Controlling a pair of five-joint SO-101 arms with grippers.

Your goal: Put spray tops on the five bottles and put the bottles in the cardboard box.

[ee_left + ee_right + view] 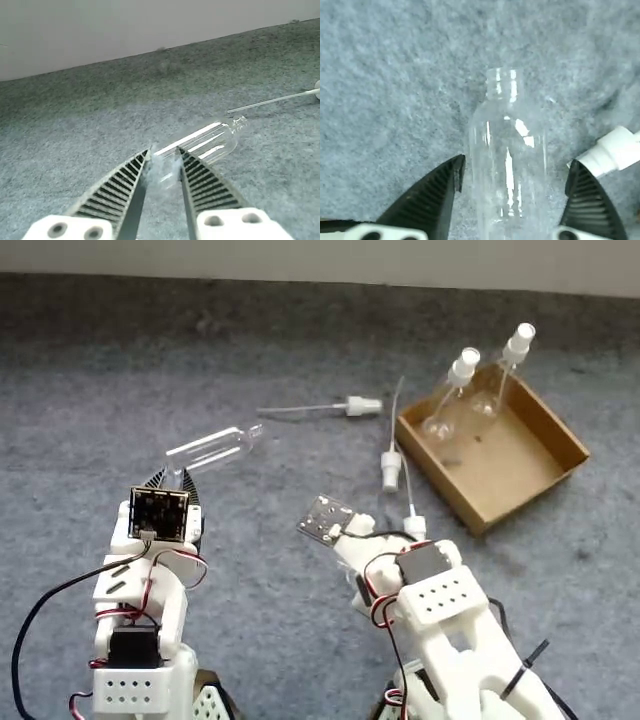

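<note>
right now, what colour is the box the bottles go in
Brown: the cardboard box shows best in the high view.

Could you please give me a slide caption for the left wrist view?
Left gripper nearly shut in front of an uncapped clear bottle, a loose spray top's tube beyond.
</note>
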